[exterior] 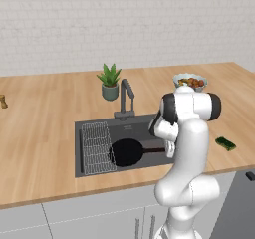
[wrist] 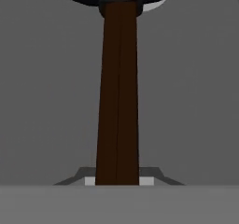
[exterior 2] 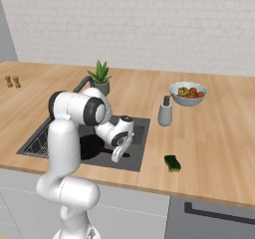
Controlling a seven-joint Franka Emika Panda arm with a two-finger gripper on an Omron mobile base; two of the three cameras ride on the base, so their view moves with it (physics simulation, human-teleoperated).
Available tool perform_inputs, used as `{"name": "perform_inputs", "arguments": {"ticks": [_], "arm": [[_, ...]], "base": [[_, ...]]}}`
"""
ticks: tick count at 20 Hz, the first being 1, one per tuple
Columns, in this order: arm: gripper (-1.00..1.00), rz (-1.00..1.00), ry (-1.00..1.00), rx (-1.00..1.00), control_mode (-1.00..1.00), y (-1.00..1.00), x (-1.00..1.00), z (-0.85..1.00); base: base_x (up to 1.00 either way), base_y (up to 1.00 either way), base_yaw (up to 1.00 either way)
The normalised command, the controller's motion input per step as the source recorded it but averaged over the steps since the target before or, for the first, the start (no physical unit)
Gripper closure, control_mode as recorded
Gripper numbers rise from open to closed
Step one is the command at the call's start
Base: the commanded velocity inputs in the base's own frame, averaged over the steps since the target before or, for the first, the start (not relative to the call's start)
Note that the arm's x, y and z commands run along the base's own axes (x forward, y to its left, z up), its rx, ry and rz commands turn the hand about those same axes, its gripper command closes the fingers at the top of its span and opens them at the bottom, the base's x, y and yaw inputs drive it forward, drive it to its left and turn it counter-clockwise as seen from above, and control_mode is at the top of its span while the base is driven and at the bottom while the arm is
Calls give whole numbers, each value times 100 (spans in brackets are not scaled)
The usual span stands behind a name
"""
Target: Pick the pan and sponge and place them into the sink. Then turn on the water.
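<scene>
White robot arm's gripper (exterior 2: 117,156) is closed on the long brown handle of the flat round black pan (exterior: 127,152), which is low inside the dark grey rectangular sink (exterior: 99,128). Small yellow-green sponge (exterior 2: 173,163) lies on the wooden counter (exterior 2: 214,143), right of this sink.

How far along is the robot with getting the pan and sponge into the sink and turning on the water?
Done: the pan is already down in the sink. In hand: the gripper is shut on the pan's handle, not yet released. Left: the sponge lies on the counter right of the sink, and no water runs from the tap.
</scene>
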Motion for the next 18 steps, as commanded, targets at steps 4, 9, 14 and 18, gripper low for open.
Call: {"name": "perform_inputs", "arguments": {"ticks": [4,9,14,18], "arm": [[100,0,-2,-1,-100,13,11,-25],[100,0,-1,0,-100,6,10,-22],[100,0,0,0,-100,22,10,-37],[-100,0,0,0,-100,16,3,-31]], "base": [[0,0,0],[0,0,0],[0,0,0],[0,0,0]]}}
